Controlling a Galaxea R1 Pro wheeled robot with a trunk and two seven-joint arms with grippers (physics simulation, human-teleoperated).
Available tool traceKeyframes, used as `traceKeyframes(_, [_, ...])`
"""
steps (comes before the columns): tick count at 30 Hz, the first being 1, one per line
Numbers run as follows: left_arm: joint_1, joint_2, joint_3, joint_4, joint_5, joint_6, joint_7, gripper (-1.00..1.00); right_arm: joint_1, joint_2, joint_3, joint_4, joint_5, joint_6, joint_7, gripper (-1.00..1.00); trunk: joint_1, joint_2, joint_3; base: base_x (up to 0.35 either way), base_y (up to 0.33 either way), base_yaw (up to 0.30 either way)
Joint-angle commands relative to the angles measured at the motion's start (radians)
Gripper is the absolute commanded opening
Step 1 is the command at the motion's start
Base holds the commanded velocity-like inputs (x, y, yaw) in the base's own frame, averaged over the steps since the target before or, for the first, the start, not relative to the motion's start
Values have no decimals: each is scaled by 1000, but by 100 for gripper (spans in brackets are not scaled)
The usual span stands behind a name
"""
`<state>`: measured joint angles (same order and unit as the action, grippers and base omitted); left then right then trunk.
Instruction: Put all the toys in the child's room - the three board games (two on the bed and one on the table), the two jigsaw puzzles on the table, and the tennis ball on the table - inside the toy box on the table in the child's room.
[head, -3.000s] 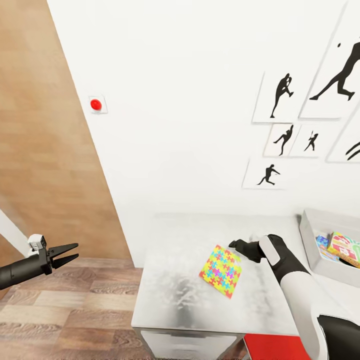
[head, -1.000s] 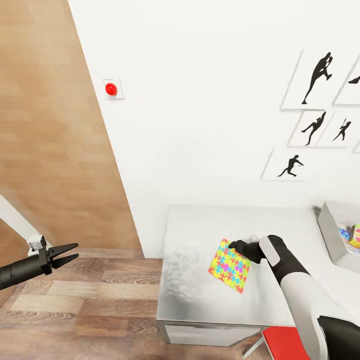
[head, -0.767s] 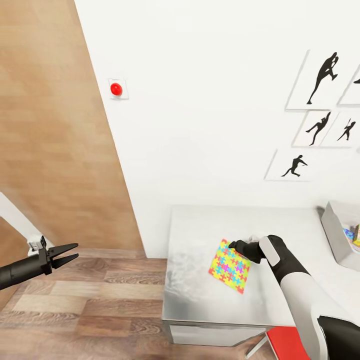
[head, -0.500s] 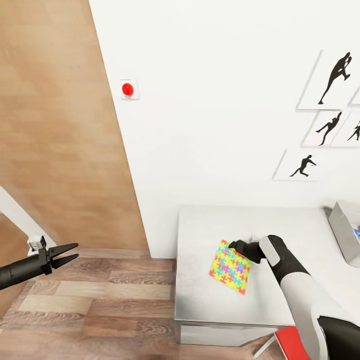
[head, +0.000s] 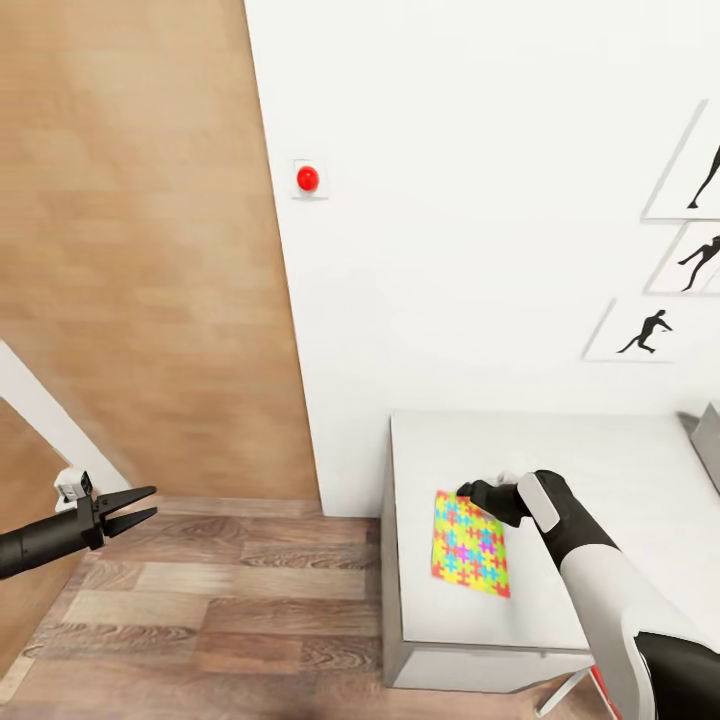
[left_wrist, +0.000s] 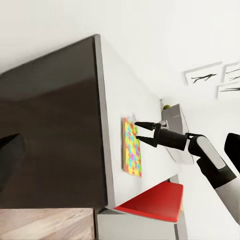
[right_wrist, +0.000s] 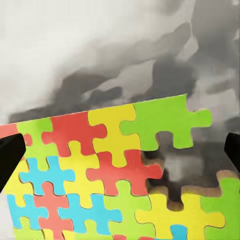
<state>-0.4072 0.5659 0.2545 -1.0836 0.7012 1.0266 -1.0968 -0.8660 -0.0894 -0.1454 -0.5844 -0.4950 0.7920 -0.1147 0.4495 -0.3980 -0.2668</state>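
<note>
A bright multicoloured jigsaw puzzle (head: 470, 543) is carried by my right gripper just above the white table (head: 620, 450), near its left edge. My right gripper (head: 466, 491) is open at the puzzle's far corner, low over it. The left wrist view shows the same puzzle (left_wrist: 131, 154) with the right gripper (left_wrist: 137, 131) spread above it. In the right wrist view the puzzle (right_wrist: 110, 165) lies close under the right gripper (right_wrist: 120, 150), one dark fingertip (right_wrist: 10, 155) at each side. The toy box (left_wrist: 176, 135) stands further along the table; its edge (head: 708, 440) is at the head view's right. My left gripper (head: 140, 508) hangs open over the floor.
A white wall with a red button (head: 307, 179) and black silhouette pictures (head: 645, 330) backs the table. A brown wood panel (head: 150, 250) is at the left, plank floor (head: 220, 600) below. A red chair (left_wrist: 155, 200) sits by the table's near side.
The whole view has swung left, so the table and the wall sit further right. The puzzle has been carried toward the table's left edge by my right gripper and turned squarer.
</note>
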Motion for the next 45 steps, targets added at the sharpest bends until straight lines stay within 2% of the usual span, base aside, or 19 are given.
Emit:
traceKeyframes(1, [-1,0,0,1,0,4,-3,100,-1,0,-2,-2,-11,4,-10,100,1,-2,-2,-28,281,0])
traceKeyframes(11, [-1,0,0,1,0,4,-3,100,-1,0,-2,-2,-11,4,-10,100,1,-2,-2,-110,121,0])
traceKeyframes(45, [-1,0,0,1,0,5,-3,100,-1,0,-2,-2,-11,5,-9,100,1,-2,-2,-18,103,0])
